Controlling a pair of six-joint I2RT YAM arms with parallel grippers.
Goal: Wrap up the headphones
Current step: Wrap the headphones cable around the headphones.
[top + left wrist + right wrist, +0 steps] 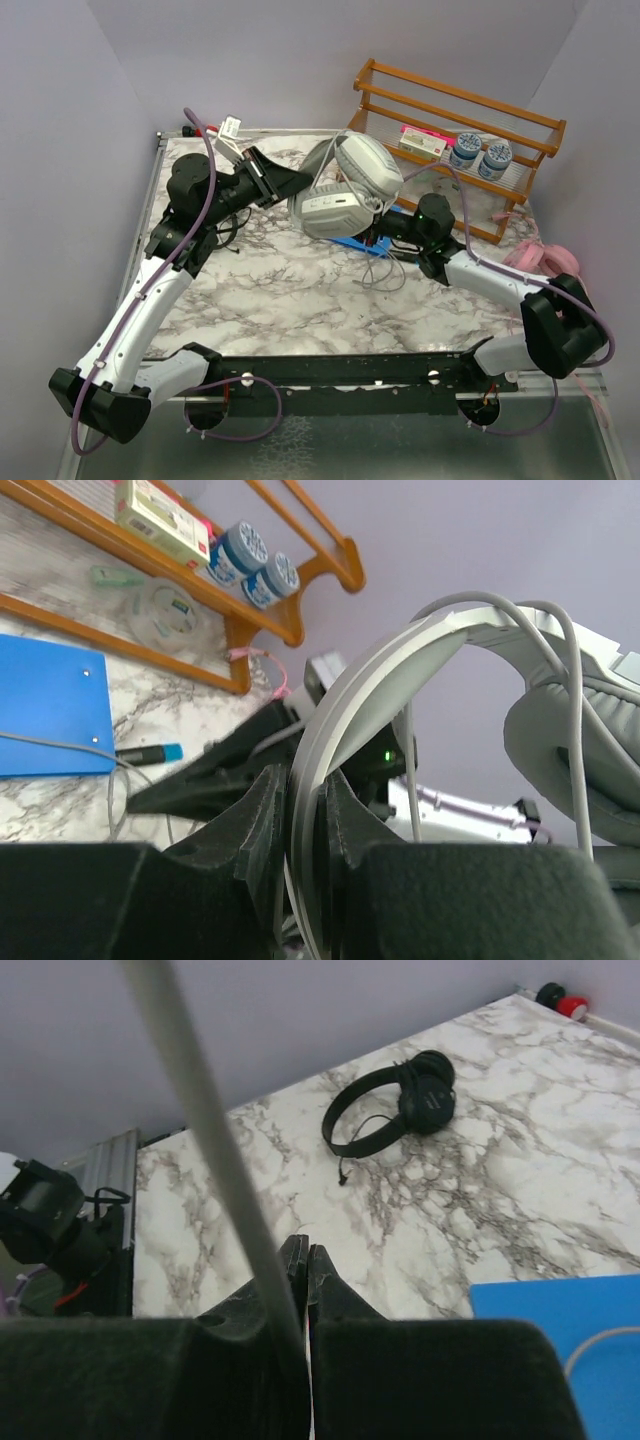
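The large grey-white headphones point(350, 185) hang above the back middle of the marble table. My left gripper point(290, 185) is shut on their headband point(380, 680), which stands pinched between the jaws of that gripper point(305, 780). The grey cable point(565, 680) is looped over the band and ear cup. My right gripper point(385, 228) sits just under the cups with its jaws point(306, 1252) together. The grey cable point(200, 1110) slants across its left finger; I cannot tell if it is pinched. Small black headphones point(425, 1095) lie flat on the marble. Pink headphones point(545, 260) rest at the right edge.
A blue pad point(360, 245) lies below the hanging headphones, with slack grey cable point(385, 275) trailing over it. A wooden rack point(450, 100) with two jars point(480, 152) and a small box point(422, 143) stands at the back right. A blue-tipped pen point(150, 753) lies by the pad.
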